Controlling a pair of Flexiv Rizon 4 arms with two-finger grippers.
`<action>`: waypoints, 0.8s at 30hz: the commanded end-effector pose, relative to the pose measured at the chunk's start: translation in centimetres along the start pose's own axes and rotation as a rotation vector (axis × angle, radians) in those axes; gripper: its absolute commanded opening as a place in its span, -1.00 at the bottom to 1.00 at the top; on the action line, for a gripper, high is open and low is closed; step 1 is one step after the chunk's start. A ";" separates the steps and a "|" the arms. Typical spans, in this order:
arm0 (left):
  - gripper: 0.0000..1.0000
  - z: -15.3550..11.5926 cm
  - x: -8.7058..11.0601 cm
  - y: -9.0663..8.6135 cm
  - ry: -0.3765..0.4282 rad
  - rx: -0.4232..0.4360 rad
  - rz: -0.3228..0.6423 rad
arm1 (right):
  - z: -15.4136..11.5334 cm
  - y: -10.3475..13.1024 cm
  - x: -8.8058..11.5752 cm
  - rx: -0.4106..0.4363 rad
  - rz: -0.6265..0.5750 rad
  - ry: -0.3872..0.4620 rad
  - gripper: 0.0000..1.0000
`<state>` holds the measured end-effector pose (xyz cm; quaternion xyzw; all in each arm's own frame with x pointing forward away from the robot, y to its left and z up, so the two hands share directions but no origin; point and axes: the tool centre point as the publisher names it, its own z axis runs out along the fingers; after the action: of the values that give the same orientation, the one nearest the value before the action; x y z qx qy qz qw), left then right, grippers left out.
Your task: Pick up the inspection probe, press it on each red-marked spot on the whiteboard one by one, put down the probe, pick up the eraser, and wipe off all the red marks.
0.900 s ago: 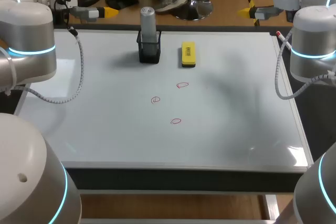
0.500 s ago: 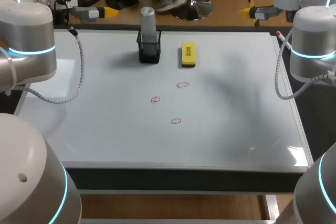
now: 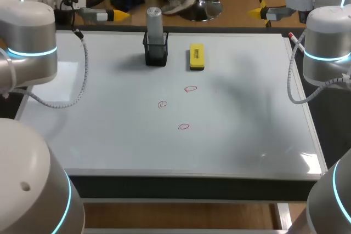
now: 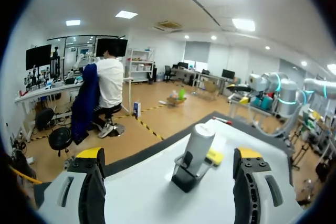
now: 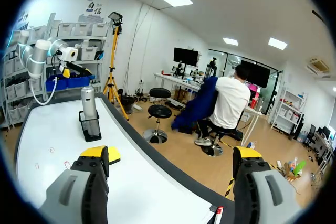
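Probe [image 3: 154, 23] in holder [image 3: 156, 56], eraser [image 3: 196, 57] near; L gripper [image 4: 168, 156], R gripper [image 5: 171, 153] seemingly spread

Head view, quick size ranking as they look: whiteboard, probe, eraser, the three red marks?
1. whiteboard
2. probe, standing upright in its holder
3. eraser
4. red marks: all three look alike, so unranked among themselves.

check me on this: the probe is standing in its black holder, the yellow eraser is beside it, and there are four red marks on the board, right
One thing is off: there are three red marks on the board, not four, as the head view shows. The rest holds: the probe stands in its black holder, with the yellow eraser beside it.
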<state>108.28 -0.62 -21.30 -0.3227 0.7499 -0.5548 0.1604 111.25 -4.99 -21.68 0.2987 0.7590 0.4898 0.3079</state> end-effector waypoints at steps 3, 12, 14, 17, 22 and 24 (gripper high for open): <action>1.00 1.3 0.0 -1.1 0.201 -0.031 0.087 | 0.0 0.0 0.0 0.000 0.000 0.001 1.00; 1.00 3.2 2.6 -1.5 0.464 -0.044 0.201 | 0.0 0.0 0.0 0.000 0.000 0.001 1.00; 1.00 3.5 3.3 -1.7 0.511 -0.022 0.237 | 0.0 0.0 0.0 0.000 0.000 0.001 1.00; 1.00 3.8 3.9 -1.8 0.573 0.001 0.279 | 0.0 0.0 0.0 0.000 0.000 0.001 1.00; 1.00 4.9 4.8 -1.6 0.632 0.030 0.324 | 0.0 0.0 0.0 0.000 0.000 0.001 1.00; 1.00 5.4 5.2 -1.6 0.654 0.042 0.330 | 0.0 0.0 0.0 0.000 0.000 0.001 1.00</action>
<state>107.23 -7.71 -20.31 -0.0335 0.7959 -0.6027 0.0469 111.25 -4.99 -21.68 0.2987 0.7590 0.4898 0.3080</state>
